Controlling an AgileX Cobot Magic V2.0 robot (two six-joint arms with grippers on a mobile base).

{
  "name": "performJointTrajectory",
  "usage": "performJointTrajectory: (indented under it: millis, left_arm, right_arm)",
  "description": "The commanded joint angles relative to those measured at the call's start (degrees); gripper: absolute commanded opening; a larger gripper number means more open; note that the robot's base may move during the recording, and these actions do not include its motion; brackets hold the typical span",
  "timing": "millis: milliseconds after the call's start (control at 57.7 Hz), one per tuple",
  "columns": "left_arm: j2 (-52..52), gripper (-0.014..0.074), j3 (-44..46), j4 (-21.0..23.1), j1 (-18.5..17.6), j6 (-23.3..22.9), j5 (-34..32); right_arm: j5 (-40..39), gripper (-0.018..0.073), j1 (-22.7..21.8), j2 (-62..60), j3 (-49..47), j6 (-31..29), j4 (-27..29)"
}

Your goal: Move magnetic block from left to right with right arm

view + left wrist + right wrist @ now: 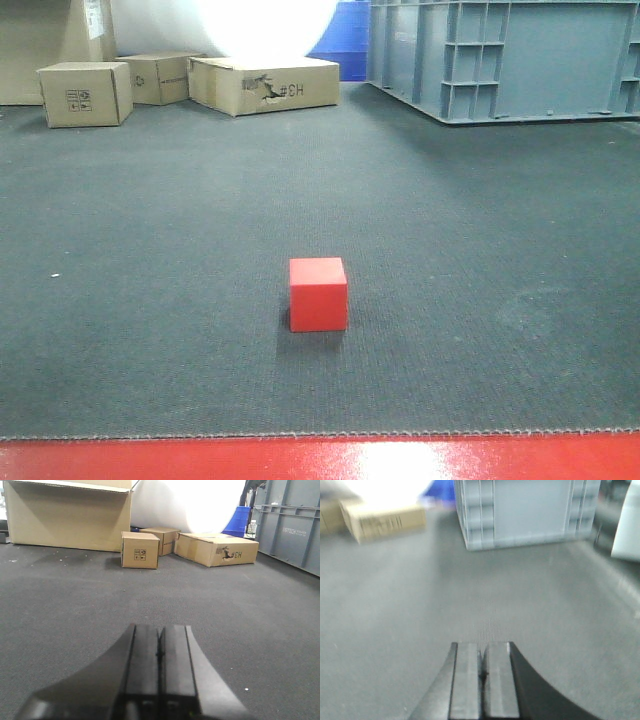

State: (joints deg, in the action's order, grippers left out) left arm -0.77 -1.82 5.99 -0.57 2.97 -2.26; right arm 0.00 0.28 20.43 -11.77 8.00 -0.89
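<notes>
On the dark grey mat [150, 220], about centre of the front view and close to the red strip [320, 460] at the near edge, sits the magnetic block [318, 293]: flat on one face, alone, nothing touching it, well apart from the cardboard boxes [264, 84] and the grey crate [510, 55] at the far side. It's a cube, so no long axis to line up on; either pair of opposite side faces should do, and it sits nearly square to the front camera. Neither arm appears in the front view, and the block is in neither wrist view, so I can't tell from these frames which way it lies from either end effector or which arm is nearer. Right end effector [483, 680]: fingers pressed together, empty, camera looking across bare mat toward the crate. Left end effector [160, 672]: also closed up, empty, looking at the boxes, not needed for this task. My read: the right arm is already moving, the block still untouched. The right arm first has to swing inward until the block shows in its wrist view, then spread its fingers before descending. Main risk I see is coming down closed and nudging the cube.
</notes>
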Motion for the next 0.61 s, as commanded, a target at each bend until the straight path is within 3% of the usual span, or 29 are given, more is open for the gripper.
performJointTrajectory:
  millis: [0,589]
  left_arm:
    - [-0.6,-0.0126,-0.4,0.3,-0.4,0.0,-5.0]
    - [-0.6,-0.0126,-0.4,0.3,-0.4,0.0,-5.0]
  right_arm:
    - [-4.9,0.0027,-0.3,-5.1,0.4,-0.7,-0.1]
    - [-3.1,0.0027,-0.3,-11.3,4.7,-0.7,-0.1]
